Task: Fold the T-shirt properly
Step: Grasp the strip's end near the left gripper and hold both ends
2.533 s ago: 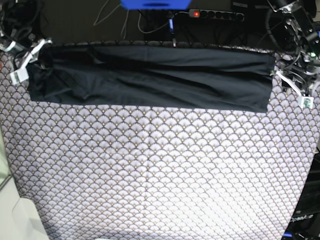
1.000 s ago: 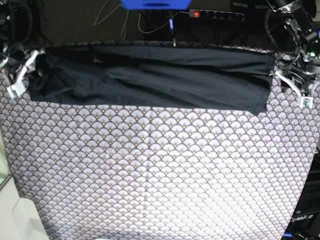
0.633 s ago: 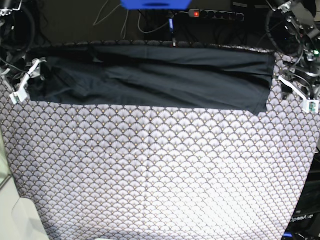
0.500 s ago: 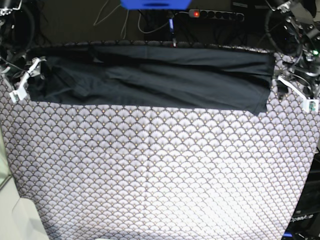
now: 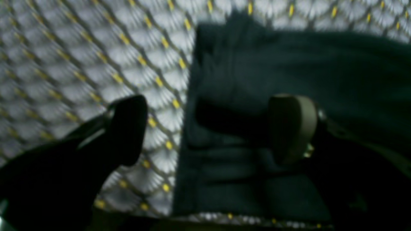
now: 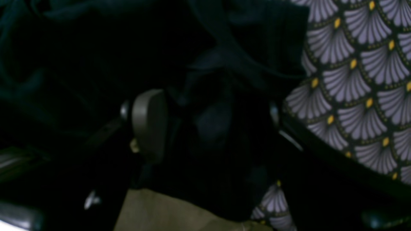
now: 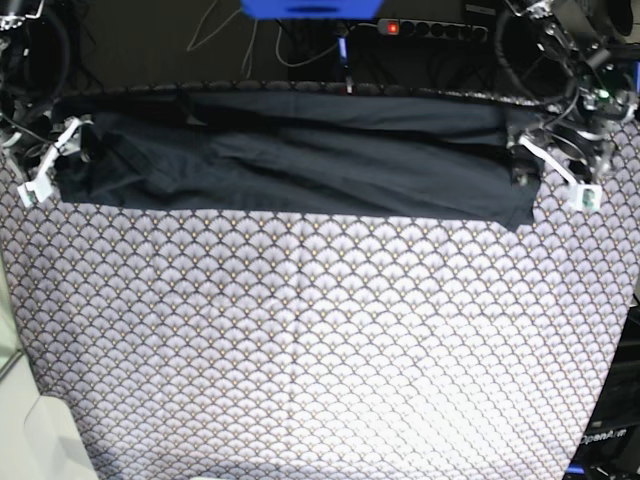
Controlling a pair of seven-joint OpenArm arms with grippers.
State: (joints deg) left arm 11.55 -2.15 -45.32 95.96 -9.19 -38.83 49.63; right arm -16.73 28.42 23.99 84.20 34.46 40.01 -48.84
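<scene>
T-shirt (image 7: 300,155) lies as a long dark band across the far edge of the tabletop (image 7: 320,340), which is covered in a scallop-pattern cloth. Left hand (image 5: 208,128) spread wide, straddling the shirt's end edge: one finger over patterned cloth, the other over dark fabric, nothing pinched. Right hand (image 6: 212,125) also spread, poised above the rumpled opposite end beside bare pattern; no grip seen there. Power strip (image 7: 435,30) behind the tabletop.
</scene>
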